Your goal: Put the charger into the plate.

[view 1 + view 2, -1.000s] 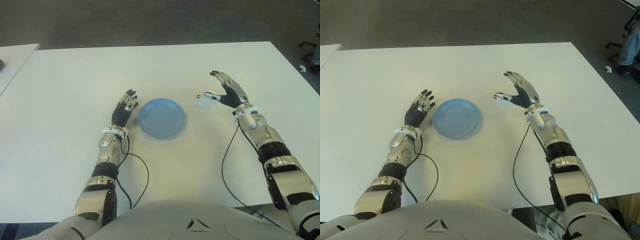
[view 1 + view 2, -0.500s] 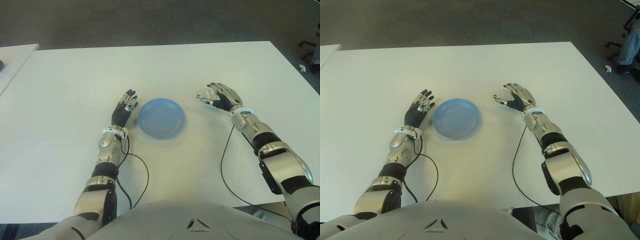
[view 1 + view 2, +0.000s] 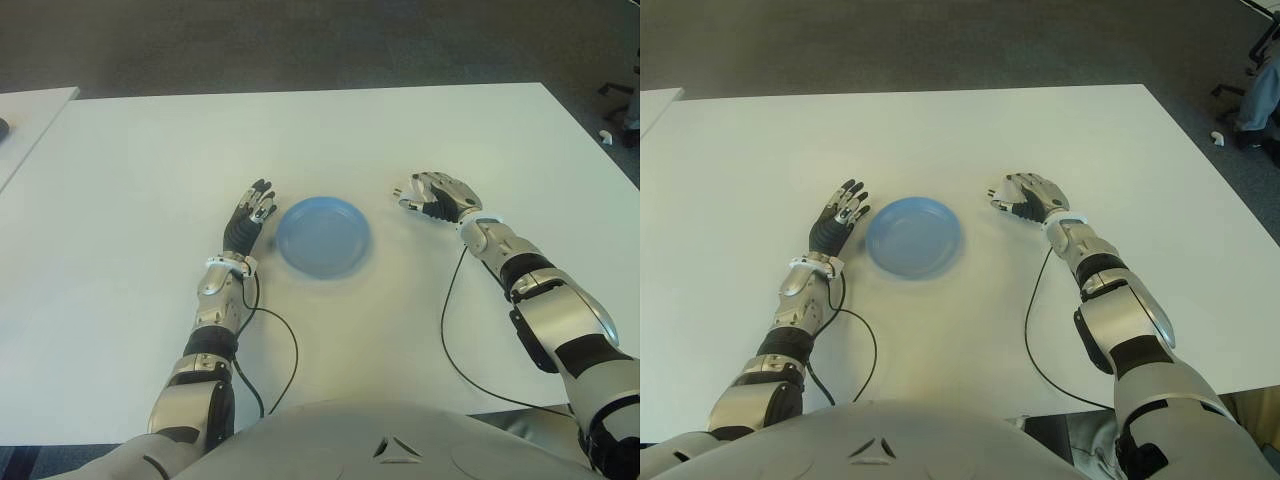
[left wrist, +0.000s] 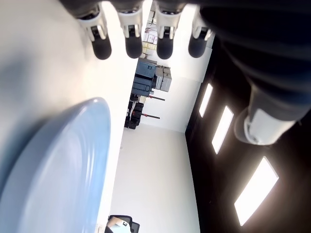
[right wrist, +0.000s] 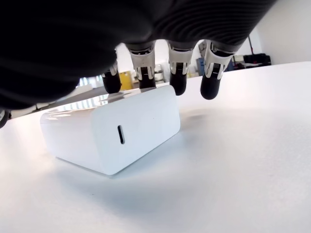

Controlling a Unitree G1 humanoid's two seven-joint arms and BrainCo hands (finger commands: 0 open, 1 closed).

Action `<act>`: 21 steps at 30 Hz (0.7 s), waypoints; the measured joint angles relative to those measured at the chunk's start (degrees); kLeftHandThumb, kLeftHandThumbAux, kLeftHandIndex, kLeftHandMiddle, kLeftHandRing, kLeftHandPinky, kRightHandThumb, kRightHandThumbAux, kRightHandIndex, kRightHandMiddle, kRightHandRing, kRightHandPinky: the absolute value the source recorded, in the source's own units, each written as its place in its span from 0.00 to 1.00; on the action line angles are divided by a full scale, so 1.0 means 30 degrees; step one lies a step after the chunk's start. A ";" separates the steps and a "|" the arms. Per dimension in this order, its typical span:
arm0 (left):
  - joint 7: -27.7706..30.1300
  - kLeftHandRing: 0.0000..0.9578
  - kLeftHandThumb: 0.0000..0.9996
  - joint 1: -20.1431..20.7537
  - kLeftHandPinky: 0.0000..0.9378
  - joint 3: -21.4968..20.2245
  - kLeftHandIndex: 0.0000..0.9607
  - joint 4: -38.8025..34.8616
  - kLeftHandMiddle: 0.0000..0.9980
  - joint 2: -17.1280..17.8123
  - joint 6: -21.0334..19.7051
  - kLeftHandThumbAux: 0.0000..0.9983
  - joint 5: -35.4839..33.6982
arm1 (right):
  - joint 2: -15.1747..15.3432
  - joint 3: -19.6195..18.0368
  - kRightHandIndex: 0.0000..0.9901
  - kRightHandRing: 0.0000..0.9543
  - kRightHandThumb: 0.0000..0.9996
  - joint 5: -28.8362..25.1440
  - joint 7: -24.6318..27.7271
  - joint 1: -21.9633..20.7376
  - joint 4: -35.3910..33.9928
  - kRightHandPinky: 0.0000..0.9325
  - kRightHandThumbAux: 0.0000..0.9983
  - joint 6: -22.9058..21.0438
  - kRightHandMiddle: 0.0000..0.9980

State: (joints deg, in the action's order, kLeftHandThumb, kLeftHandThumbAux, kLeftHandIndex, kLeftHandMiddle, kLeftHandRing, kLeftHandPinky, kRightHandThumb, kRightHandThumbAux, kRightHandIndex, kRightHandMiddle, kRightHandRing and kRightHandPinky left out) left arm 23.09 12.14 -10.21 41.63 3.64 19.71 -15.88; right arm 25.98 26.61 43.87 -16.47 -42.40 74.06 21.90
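A white block charger (image 5: 114, 133) lies flat on the white table (image 3: 150, 150), to the right of the blue plate (image 3: 322, 236). My right hand (image 3: 430, 194) is lowered over the charger, its fingers (image 5: 177, 73) open, their tips just past the charger's top far edge. Only a white corner of the charger (image 3: 403, 203) shows past the hand in the eye views, and the thumb shows on the charger's near side. My left hand (image 3: 250, 214) shows just left of the plate, fingers (image 4: 133, 46) straight and spread, holding nothing. The plate holds nothing.
A second white table (image 3: 30, 110) stands at the far left across a gap. A chair base (image 3: 620, 95) shows on the dark floor at the far right. Black cables (image 3: 447, 330) trail from both wrists toward the table's near edge.
My right hand came down from a raised, spread pose above the charger, its fingers still open. The left hand and the plate have not moved.
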 measured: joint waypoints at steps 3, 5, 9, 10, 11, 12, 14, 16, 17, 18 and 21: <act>0.0000 0.03 0.04 -0.0053 0.00 -0.0001 0.00 -0.0142 0.06 -0.0007 -0.0118 0.54 -0.0017 | 0.0033 0.0073 0.00 0.00 0.36 -0.0083 0.0240 -0.0175 0.0240 0.00 0.13 -0.0251 0.00; 0.0010 0.03 0.04 -0.0105 0.01 -0.0002 0.00 -0.0262 0.06 -0.0008 -0.0222 0.54 -0.0055 | 0.0035 0.0111 0.00 0.00 0.35 -0.0157 0.0355 -0.0228 0.0344 0.00 0.13 -0.0497 0.00; 0.0097 0.03 0.05 -0.0187 0.01 -0.0004 0.00 -0.0434 0.06 -0.0011 -0.0374 0.54 -0.0165 | 0.0031 0.0211 0.00 0.00 0.35 -0.0304 0.0627 -0.0244 0.0584 0.00 0.14 -0.1069 0.00; 0.0110 0.03 0.05 -0.0215 0.01 -0.0005 0.00 -0.0488 0.05 -0.0012 -0.0413 0.54 -0.0181 | 0.0022 0.0259 0.00 0.00 0.35 -0.0322 0.0728 -0.0233 0.0650 0.00 0.14 -0.1188 0.00; 0.0113 0.03 0.04 -0.0238 0.02 -0.0005 0.00 -0.0529 0.05 -0.0012 -0.0448 0.54 -0.0197 | 0.0005 0.0291 0.00 0.00 0.35 -0.0342 0.0823 -0.0200 0.0709 0.00 0.14 -0.1304 0.00; 0.0124 0.03 0.04 -0.0266 0.02 -0.0005 0.00 -0.0580 0.05 -0.0012 -0.0480 0.54 -0.0234 | -0.0008 0.0328 0.00 0.00 0.35 -0.0350 0.0854 -0.0148 0.0759 0.00 0.14 -0.1394 0.00; 0.0166 0.03 0.04 -0.0340 0.03 -0.0006 0.00 -0.0696 0.05 -0.0016 -0.0590 0.53 -0.0312 | -0.0093 0.0375 0.00 0.00 0.36 -0.0378 0.0835 -0.0132 0.0766 0.00 0.14 -0.1566 0.00; 0.0216 0.03 0.04 -0.0416 0.03 -0.0004 0.00 -0.0806 0.05 -0.0016 -0.0654 0.53 -0.0350 | -0.0184 0.0419 0.00 0.00 0.36 -0.0411 0.0833 -0.0129 0.0782 0.00 0.14 -0.1753 0.00; 0.0245 0.03 0.04 -0.0458 0.03 -0.0003 0.00 -0.0854 0.05 -0.0021 -0.0662 0.53 -0.0362 | -0.0225 0.0437 0.00 0.00 0.37 -0.0422 0.0833 -0.0130 0.0786 0.00 0.14 -0.1841 0.00; 0.0290 0.03 0.04 -0.0515 0.03 -0.0002 0.00 -0.0919 0.05 -0.0028 -0.0681 0.53 -0.0373 | -0.0265 0.0455 0.00 0.00 0.37 -0.0438 0.0832 -0.0129 0.0788 0.00 0.14 -0.1916 0.00; 0.0412 0.03 0.03 -0.0619 0.02 -0.0003 0.00 -0.1025 0.05 -0.0036 -0.0728 0.53 -0.0418 | -0.0325 0.0484 0.00 0.00 0.37 -0.0468 0.0835 -0.0130 0.0805 0.00 0.15 -0.2023 0.00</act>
State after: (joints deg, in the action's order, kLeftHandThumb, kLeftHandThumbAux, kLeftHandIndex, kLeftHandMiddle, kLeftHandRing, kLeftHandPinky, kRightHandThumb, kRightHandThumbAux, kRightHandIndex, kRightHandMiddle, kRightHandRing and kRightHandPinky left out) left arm 24.32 10.28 -10.22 38.55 3.53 17.53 -17.13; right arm 25.00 28.07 42.46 -13.97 -42.79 76.48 15.84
